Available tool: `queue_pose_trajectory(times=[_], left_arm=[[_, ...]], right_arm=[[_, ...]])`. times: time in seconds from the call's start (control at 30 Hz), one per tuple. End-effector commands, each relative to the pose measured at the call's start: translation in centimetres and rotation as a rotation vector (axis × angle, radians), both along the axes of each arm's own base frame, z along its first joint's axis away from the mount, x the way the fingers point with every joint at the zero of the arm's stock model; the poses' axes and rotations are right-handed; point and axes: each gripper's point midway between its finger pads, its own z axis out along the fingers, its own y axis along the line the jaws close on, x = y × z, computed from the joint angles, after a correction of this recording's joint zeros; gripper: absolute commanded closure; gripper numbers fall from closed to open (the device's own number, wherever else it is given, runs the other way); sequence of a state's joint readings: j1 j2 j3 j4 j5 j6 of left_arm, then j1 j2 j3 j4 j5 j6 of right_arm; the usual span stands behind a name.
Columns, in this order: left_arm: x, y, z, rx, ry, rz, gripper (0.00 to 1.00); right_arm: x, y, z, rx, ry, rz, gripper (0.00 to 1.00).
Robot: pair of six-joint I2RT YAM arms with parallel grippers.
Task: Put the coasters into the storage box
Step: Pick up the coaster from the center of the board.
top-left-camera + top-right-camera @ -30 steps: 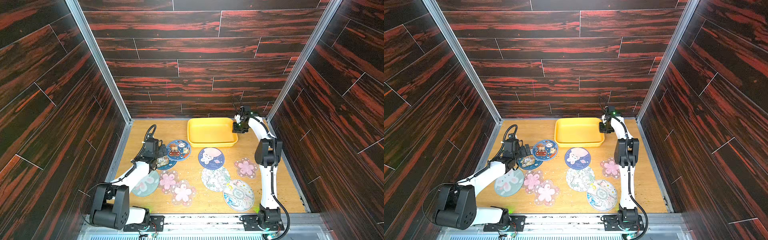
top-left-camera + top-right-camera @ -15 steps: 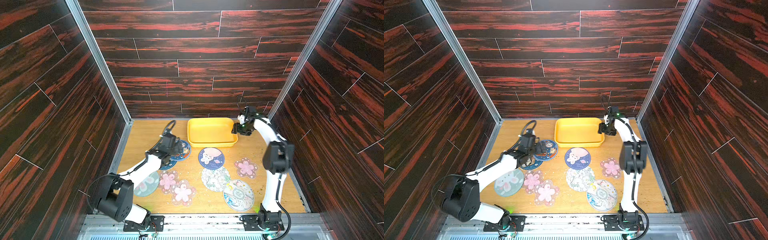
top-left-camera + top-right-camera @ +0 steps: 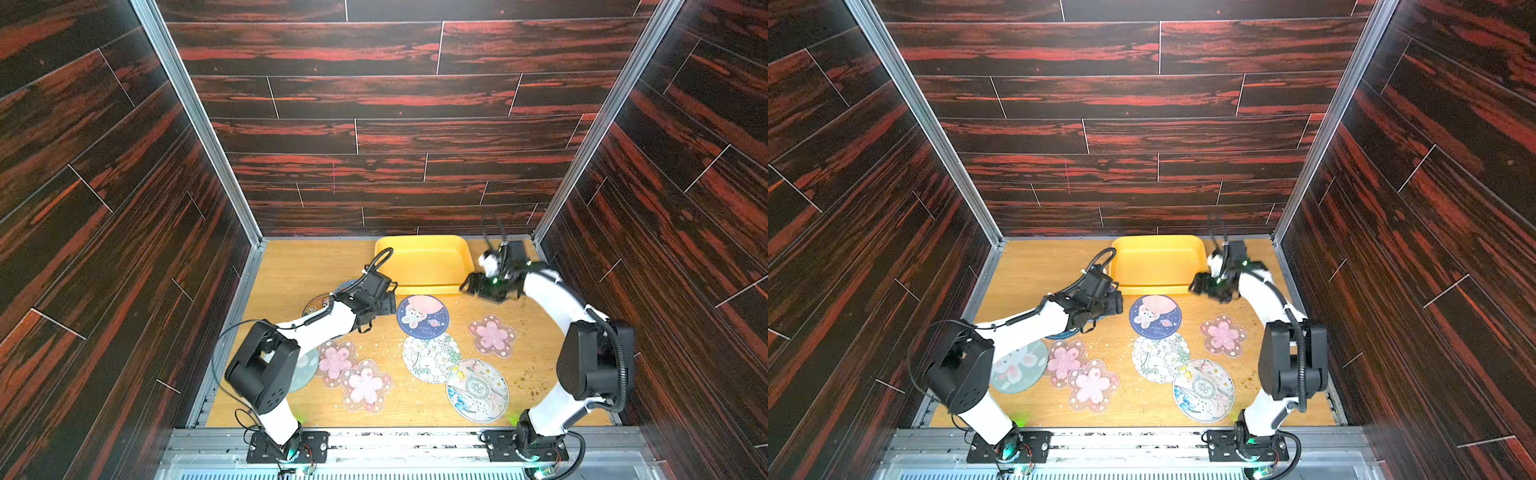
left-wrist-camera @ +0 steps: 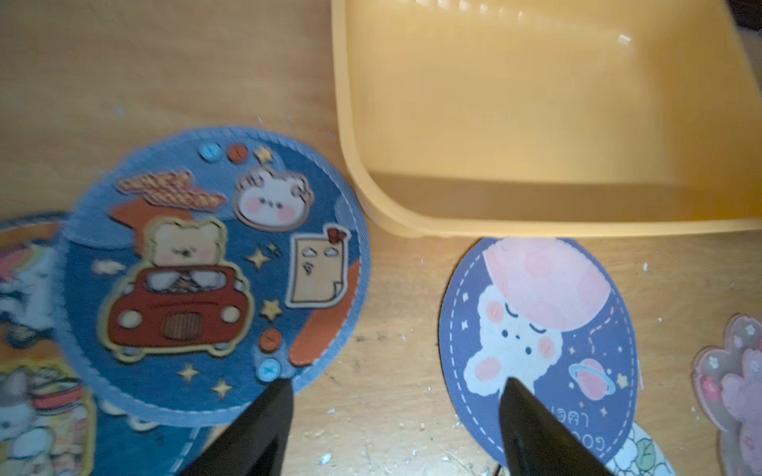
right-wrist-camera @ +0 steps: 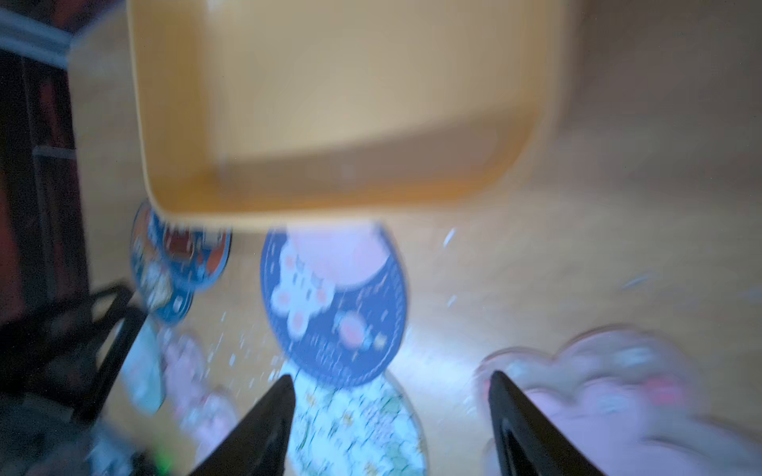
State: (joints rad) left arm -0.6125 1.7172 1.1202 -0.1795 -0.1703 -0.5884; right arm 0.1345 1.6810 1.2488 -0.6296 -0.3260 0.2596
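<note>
Left wrist: coasters (image 4: 214,276) beside storage box (image 4: 536,198)

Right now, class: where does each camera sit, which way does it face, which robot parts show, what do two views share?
Top views: high at front, looking down on table; left arm, right arm show.
Left wrist: on its arm, facing storage box, car coaster; open left gripper shows.
Right wrist: on its arm, blurred, facing box; open right gripper shows.
Both wrist views share the moon coaster.
</note>
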Motion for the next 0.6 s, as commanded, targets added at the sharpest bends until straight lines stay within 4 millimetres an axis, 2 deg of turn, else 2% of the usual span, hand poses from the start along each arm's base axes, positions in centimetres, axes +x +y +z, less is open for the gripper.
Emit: queue_pose_trajectory(times=[0.0, 0.03, 0.1, 0.43, 0.57], left_arm=[[-0.2, -1.1, -0.2, -0.020, 0.041, -0.001, 0.22], [-0.3, -1.5, 0.0, -0.029, 0.041, -0.006, 0.23], [-0.3, -1.9, -1.7, -0.025, 0.085, -0.008, 0.25], [-0.3, -4.5, -5.1, -0.082, 0.229, -0.019, 0.39], [-0.4, -5.2, -6.2, -0.103, 0.266, -0.018, 0.40]], right_arm=[[-1.1, 2.3, 1.0, 0.098, -0.032, 0.035, 0.25], [-1.3, 2.6, 0.5, 0.104, -0.026, 0.040, 0.25], [-1.6, 3.1, -0.4, 0.116, -0.011, 0.046, 0.25], [-2.3, 4.5, -4.5, 0.099, 0.053, 0.075, 0.27], [-2.6, 5.1, -5.7, 0.083, 0.074, 0.093, 0.29]])
